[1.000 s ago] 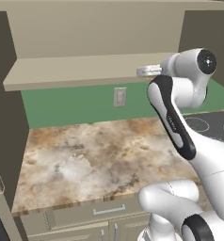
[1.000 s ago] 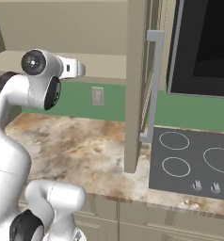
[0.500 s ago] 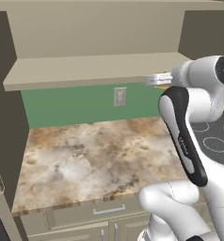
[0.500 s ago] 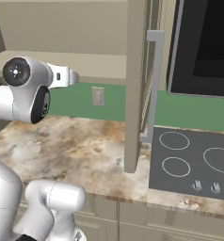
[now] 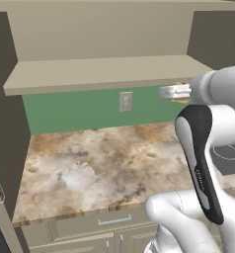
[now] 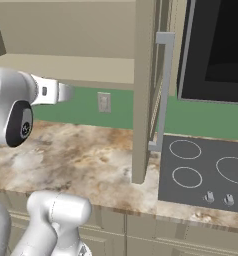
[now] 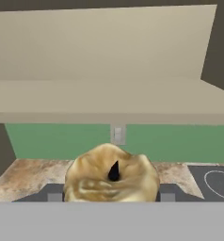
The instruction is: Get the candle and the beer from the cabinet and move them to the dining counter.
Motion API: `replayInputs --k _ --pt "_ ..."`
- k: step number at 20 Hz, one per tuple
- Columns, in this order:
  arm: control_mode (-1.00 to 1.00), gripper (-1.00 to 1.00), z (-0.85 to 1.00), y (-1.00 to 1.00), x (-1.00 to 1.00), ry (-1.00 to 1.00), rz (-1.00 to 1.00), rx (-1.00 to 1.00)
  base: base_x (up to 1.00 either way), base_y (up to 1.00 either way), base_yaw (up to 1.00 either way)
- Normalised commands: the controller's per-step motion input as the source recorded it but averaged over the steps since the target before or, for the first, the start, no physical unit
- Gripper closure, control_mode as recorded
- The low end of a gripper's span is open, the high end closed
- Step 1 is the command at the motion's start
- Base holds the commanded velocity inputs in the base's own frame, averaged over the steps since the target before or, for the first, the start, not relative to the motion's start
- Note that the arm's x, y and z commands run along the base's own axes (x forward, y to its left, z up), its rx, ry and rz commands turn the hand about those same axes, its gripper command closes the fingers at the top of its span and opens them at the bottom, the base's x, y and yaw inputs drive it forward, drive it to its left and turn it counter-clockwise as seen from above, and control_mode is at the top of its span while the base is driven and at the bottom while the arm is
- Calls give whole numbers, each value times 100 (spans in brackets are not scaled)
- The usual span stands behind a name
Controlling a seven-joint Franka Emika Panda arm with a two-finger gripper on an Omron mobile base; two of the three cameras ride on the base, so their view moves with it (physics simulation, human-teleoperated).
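Note:
In the hand view the candle [image 7: 109, 174], a squat golden-brown jar with a dark wick, sits between my two dark fingertips [image 7: 55, 195]. My gripper [image 7: 111, 195] is shut on it. The gripper [image 5: 171, 92] hangs in the air just in front of and slightly below the cabinet shelf [image 5: 104, 74], above the stone worktop; from the other side the gripper [image 6: 61, 92] points toward the green wall. The bare beige cabinet shelf [image 7: 109, 101] lies ahead. The beer and the dining counter are out of view.
The cabinet's open door [image 6: 143, 90] with its grey bar handle [image 6: 163, 90] stands to the right of the arm. Below lie the marbled worktop [image 5: 99, 163] and a black cooktop [image 6: 206, 170]. A white wall socket [image 5: 125, 101] is on the green wall, and a black oven [image 6: 216, 45] fills the upper right.
My gripper has drawn back from the shelf edge and dropped a little, carrying the candle with it. The base views have not shifted.

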Motion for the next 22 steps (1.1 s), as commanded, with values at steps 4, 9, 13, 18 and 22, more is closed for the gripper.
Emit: replayInputs --k 4,9,13,18,22 --pt "-100 100 16 0 -34 2 -8 0 0 0 0" --pt "-100 100 1 0 -19 0 -1 0 0 0 0" --pt "-100 100 0 -2 -39 2 0 0 0 0 0" --pt "-100 100 0 -5 -43 1 0 0 0 0 0" --pt "-100 100 0 0 -36 2 0 0 0 0 0"
